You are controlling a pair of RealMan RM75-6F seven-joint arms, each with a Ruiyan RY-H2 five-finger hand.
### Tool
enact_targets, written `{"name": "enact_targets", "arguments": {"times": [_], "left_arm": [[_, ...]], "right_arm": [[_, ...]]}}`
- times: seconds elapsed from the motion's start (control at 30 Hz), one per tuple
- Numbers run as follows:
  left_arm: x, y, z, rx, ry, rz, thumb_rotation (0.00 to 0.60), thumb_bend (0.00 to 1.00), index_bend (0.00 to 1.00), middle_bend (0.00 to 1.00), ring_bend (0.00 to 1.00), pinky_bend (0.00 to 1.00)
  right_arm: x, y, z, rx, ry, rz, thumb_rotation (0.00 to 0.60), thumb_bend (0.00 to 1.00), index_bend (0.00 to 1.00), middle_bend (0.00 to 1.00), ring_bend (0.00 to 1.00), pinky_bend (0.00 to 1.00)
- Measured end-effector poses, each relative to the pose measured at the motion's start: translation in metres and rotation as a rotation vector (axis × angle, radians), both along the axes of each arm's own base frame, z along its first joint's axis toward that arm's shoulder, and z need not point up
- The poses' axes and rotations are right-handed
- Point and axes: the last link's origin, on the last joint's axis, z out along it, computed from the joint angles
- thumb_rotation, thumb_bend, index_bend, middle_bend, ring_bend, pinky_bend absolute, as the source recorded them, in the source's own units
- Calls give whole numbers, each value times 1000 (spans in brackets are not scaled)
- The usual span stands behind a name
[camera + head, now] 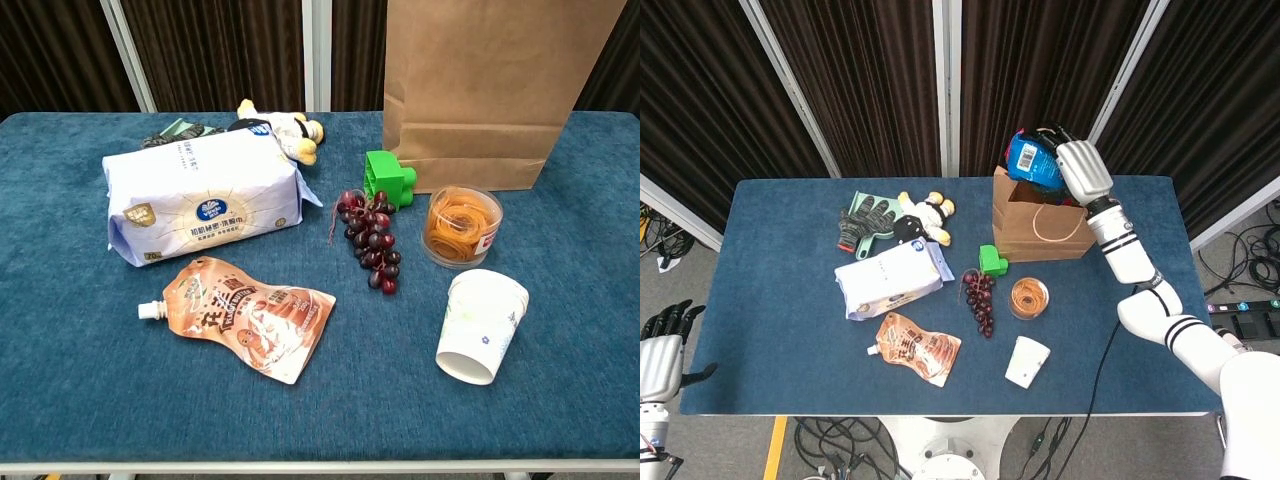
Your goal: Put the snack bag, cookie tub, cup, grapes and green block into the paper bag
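Observation:
My right hand (1082,171) has opened to let go of the blue snack bag (1029,158) at the open top of the brown paper bag (1038,222), which stands at the table's back right. The snack bag's lower edge sits at the bag's rim. In the chest view only the paper bag's front (490,90) shows; the hand is out of frame there. In front of the bag lie the green block (992,261) (388,180), dark grapes (980,300) (370,240), the clear cookie tub (1029,298) (462,226) and a white cup (1027,361) (480,325) on its side. My left hand (660,345) hangs off the table's left, holding nothing.
A white wipes pack (888,279), an orange spouted pouch (913,348), a plush toy (925,217) and grey-green gloves (865,220) lie on the left half of the blue table (780,300). Dark curtains stand behind.

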Motion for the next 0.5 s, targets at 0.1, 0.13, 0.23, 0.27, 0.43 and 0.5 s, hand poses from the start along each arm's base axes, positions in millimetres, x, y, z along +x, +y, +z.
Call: {"name": "enact_targets", "arguments": {"times": [0.1,0.13,0.23,0.27,0.43,0.5], "left_arm": [[0,0,0,-1,0,-1,600,40,232,203,121,152],[0,0,0,0,-1,-2,600,40,232,203,121,152],[1,0,0,1,0,-5,600,40,232,203,121,153],[1,0,0,2,1,-7,600,40,232,202,121,152],[2,0,2,5,2,-12,600,40,232,202,121,152],[2,0,2,5,1,-13,600,40,232,203,121,153]], "right_arm": [[-2,4,6,-5,-10,1,600,165,0,180,0,157],[-2,5,8,-5,-14,1,600,165,0,178,0,157],[-4,9,13,-6,-27,3,600,166,0,174,0,157],[-5,11,16,-8,-31,5,600,166,0,173,0,157],[-11,19,23,-1,-39,0,600,166,0,169,0,168],[-15,22,25,12,-36,-8,600,168,0,168,1,191]]}}
